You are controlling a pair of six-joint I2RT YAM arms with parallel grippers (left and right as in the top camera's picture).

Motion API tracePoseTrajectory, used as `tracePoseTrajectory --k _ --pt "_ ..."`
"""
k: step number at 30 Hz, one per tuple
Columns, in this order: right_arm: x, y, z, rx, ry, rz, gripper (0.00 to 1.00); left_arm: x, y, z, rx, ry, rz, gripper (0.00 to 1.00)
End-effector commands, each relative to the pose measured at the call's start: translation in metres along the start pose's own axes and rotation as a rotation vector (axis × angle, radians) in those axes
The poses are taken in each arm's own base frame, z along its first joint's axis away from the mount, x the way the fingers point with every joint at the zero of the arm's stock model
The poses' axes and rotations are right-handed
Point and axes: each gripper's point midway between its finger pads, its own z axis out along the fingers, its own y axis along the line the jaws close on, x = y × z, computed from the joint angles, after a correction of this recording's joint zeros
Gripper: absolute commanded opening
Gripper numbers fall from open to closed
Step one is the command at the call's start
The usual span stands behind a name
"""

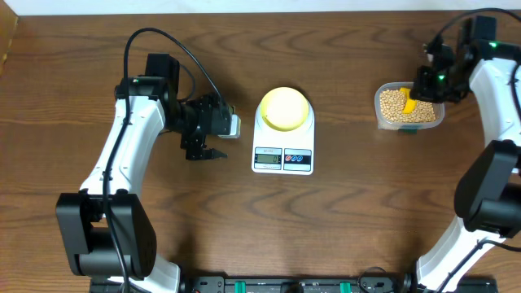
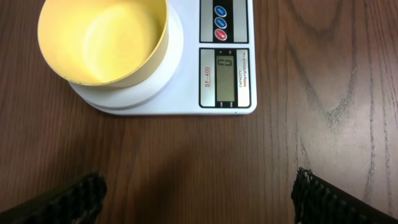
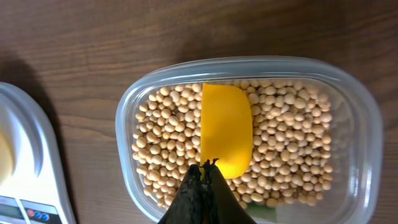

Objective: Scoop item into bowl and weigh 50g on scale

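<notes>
Hundreds of soybeans (image 3: 286,143) fill the clear plastic container (image 3: 357,124), and the right hand (image 3: 203,173) is clenched on the near end of the yellow scoop (image 3: 227,124) lying on them. Mid-worktop (image 1: 81,65), the yellow-green bowl (image 1: 284,108) sits empty on the white scale (image 1: 282,159). The left hand (image 1: 205,151) hangs beside the scale, spread wide, grasping nothing.
</notes>
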Motion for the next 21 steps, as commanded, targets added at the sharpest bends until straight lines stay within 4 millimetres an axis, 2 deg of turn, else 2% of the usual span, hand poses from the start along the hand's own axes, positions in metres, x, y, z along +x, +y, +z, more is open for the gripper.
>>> tracePoseTrajectory --k 1,5,15,19,21 --pt "0.000 0.004 -0.010 -0.092 -0.025 -0.002 0.01 -0.004 0.000 0.000 0.001 -0.020 0.015 0.98" --pt "0.004 -0.008 -0.010 -0.094 -0.024 0.030 0.01 -0.004 0.000 0.000 0.001 -0.020 0.015 0.98" --pt "0.006 -0.010 -0.010 -0.091 -0.016 0.033 0.01 -0.004 0.000 0.000 0.001 -0.020 0.015 0.97" --pt "0.014 -0.022 -0.009 -0.018 0.019 0.032 0.01 -0.004 0.000 0.000 0.001 -0.020 0.015 0.98" --pt "0.017 -0.022 -0.009 -0.019 0.032 0.006 0.01 -0.004 0.000 0.000 0.001 -0.020 0.015 0.98"
